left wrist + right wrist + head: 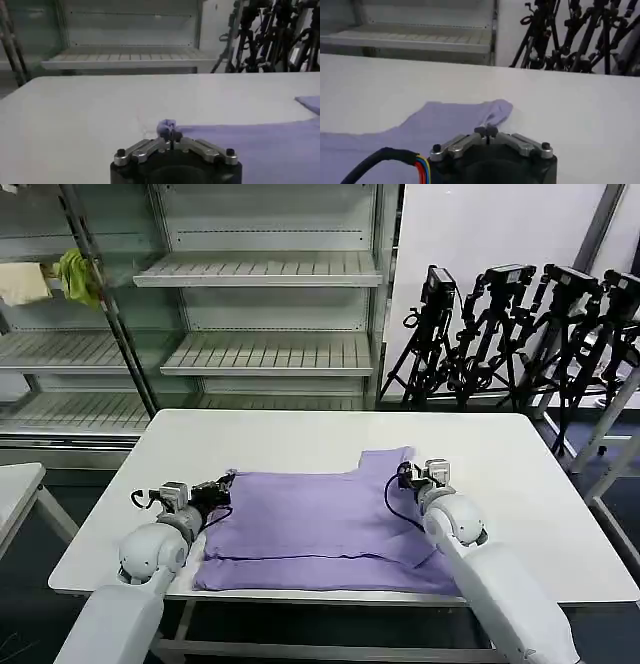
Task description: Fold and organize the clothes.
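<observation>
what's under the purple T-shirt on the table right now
The T-shirt lies flat on the white table, partly folded, so a lower shirt layer shows along its near edge. Each gripper, left and right, pinches an edge. Anything beneath the fabric is hidden.

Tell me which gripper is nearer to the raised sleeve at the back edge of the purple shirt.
Right. The right gripper is shut on the shirt right beside that sleeve. The left gripper pinches the opposite corner, across the shirt.

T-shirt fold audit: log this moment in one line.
T-shirt: partly folded on table | left end effector: shut on T-shirt edge | right end effector: shut on T-shirt edge
</observation>
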Controlling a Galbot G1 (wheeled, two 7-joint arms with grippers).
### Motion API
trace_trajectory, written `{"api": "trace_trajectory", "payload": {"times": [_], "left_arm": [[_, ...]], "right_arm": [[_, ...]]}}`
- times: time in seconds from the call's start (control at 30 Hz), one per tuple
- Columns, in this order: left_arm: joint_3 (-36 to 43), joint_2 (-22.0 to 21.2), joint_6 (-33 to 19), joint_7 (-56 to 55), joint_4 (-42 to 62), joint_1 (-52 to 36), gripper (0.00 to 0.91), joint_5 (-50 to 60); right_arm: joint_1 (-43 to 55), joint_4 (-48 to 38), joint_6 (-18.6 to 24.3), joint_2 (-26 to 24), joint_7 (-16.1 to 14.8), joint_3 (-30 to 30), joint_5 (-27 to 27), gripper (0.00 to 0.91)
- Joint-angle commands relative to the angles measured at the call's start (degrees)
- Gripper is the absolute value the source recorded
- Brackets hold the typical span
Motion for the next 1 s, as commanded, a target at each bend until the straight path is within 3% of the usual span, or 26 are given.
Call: {"api": "trace_trajectory", "payload": {"times": [0.03,0.37,1.0], "left_arm": [[-0.81,0.23,0.05,-0.08,-2.28,1.3,0.01,-0.21],[-3.32,0.66,0.52,-0.39,-8.13,5.83,0.01,-0.91],[-8.55,1.1,0.59,-0.6,-23.3,20.55,0.01,-0.55]], "right_arm": [[-1.22,5.45,0.14,-1.78,0.14,2.57,0.6,0.0],[-6.49,12.72,0.11,-4.89,0.35,5.44,0.84,0.0],[-26.17,29.27,0.14,-11.77,-0.72,12.11,-0.63,0.0]]}}
